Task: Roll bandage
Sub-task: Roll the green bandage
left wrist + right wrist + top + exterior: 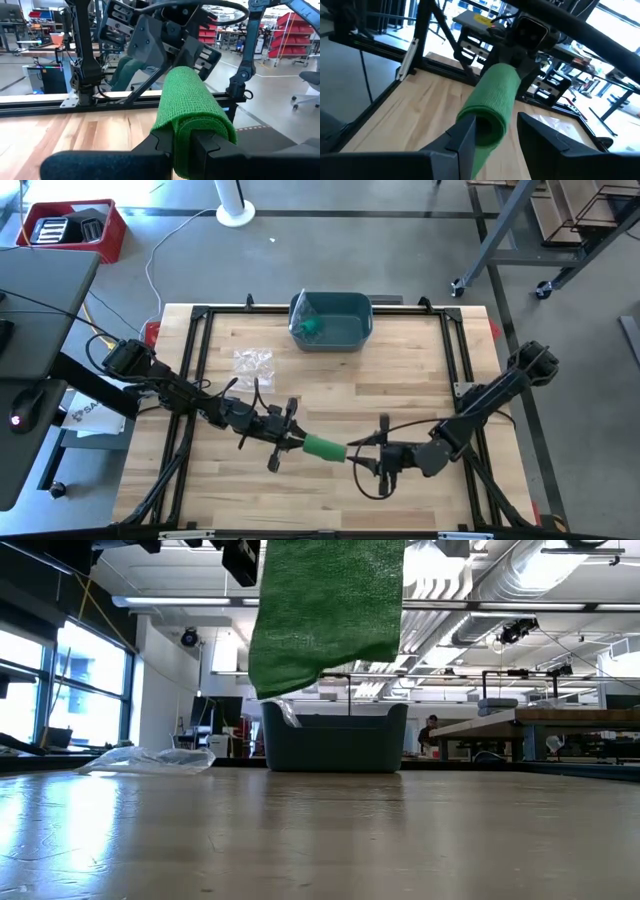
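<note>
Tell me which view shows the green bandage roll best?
The left wrist view: the roll fills it, weave and layered end plain. The right wrist view shows its open end, the high view only a small green bar, the low view a hanging green sheet.

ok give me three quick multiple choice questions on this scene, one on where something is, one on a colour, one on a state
1. Where is the teal bin?
A. at the table's far edge, middle
B. under the left arm
C. on the floor

2. What colour is the bandage held between the arms?
A. white
B. green
C. red

3. How is the left hand set?
A. wide open, empty
B. shut on the bandage
C. resting in the bin

Answers:
1. A, the high view shows the bin at the far edge, beyond both arms.
2. B, every view shows green cloth.
3. B, the left wrist view shows its fingers clamped on the bandage's end, while the right hand is part open at the roll's other end, not yet gripping it.
</note>
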Available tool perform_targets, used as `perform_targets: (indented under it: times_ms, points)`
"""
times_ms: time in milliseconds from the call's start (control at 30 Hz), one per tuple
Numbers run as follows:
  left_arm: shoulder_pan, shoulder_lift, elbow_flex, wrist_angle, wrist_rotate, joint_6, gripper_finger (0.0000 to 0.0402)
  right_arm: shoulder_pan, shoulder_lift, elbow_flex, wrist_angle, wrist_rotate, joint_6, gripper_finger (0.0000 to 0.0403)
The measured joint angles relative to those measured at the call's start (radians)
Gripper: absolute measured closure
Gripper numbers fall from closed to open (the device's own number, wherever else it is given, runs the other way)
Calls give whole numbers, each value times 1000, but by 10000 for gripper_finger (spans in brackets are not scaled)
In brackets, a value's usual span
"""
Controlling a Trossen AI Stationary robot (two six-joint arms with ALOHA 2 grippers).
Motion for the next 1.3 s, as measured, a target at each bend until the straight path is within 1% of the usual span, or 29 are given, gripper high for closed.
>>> perform_targets:
  times_ms: [167,333,600,800,1033,1100,1167,1300]
  points:
    - [0,0,0,0,0,0,387,-30,2,0,-25,-14,6,269]
    - [0,0,0,0,-1,0,387,-31,2,0,-52,-24,-25,269]
    - [0,0,0,20,-3,-1,387,-44,3,-1,-8,-29,-64,269]
    - [0,0,0,19,-47,-19,385,-63,3,-1,2,-29,-65,270]
    - [0,0,0,24,-70,-26,366,-81,3,-1,18,-29,-81,271]
    - [-1,0,0,24,-74,-37,359,-84,3,-1,18,-29,-77,279]
    - [0,0,0,24,-75,-37,348,-84,3,-1,19,-29,-76,296]
    - [0,0,0,19,-75,-37,323,-84,3,-1,21,-28,-76,360]
